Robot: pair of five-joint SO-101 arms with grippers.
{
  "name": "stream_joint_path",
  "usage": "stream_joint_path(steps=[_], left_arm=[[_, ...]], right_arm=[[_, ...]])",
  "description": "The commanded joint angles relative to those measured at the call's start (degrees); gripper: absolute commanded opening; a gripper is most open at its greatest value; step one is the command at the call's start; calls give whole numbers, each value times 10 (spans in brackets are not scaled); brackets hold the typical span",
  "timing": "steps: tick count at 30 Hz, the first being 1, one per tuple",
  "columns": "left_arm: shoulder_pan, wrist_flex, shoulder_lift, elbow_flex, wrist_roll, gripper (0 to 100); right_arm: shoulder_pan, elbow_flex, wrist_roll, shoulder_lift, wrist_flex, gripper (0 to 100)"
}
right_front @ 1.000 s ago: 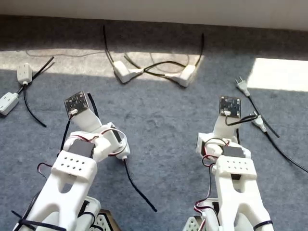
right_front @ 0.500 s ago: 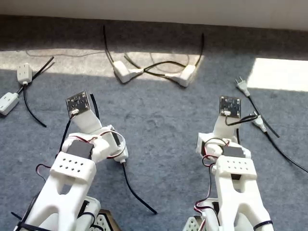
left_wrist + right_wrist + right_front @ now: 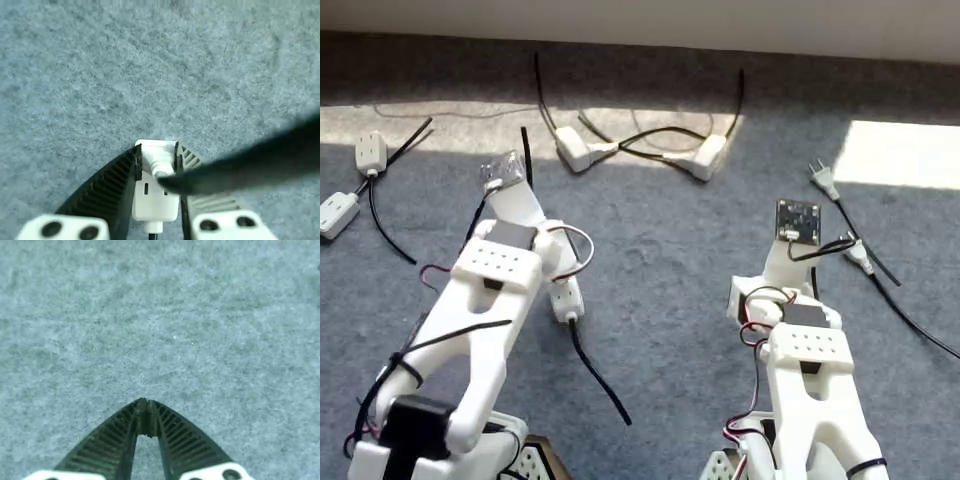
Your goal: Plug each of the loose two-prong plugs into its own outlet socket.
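While the left claw (image 3: 156,150) is clenched on a white plug (image 3: 155,197) over the left-middle of the desk (image 3: 660,250), the plugging-in step looks to be in hand: the plug is gripped and at a socket. Its black cord (image 3: 595,375) rises past the wrist camera toward the far edge. The right claw (image 3: 146,412) is pinched closed on nothing, above bare grey cover.

The next move likely calls for pressing the held plug fully into the socket under it. Two white socket blocks (image 3: 370,150) lie by the left edge, and another pair (image 3: 572,150) sits at the middle of the far edge. Two loose plugs (image 3: 823,178) wait near the right edge.

The desk cover is napped and felt-like. The plug is smooth, blocky hard plastic; the cord is thin and limp. The left claw's fingers (image 3: 112,175) are ribbed black.
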Motion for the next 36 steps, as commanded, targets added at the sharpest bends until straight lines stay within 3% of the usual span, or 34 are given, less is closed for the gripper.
stream_joint_path(steps=[1, 16, 22, 30, 36], left_arm=[[10, 72, 78, -36, 0, 7], [11, 88, 82, -44, -5, 8], [20, 88, 80, -45, -41, 14], [18, 94, 77, -56, -41, 173], [18, 167, 78, -118, -41, 318]], right_arm=[[7, -3, -2, -10, -9, 8], [7, -3, -2, -13, -9, 8], [7, -3, -2, -13, -9, 8], [7, -3, -2, -11, -10, 8], [8, -3, -2, -11, -10, 8]])
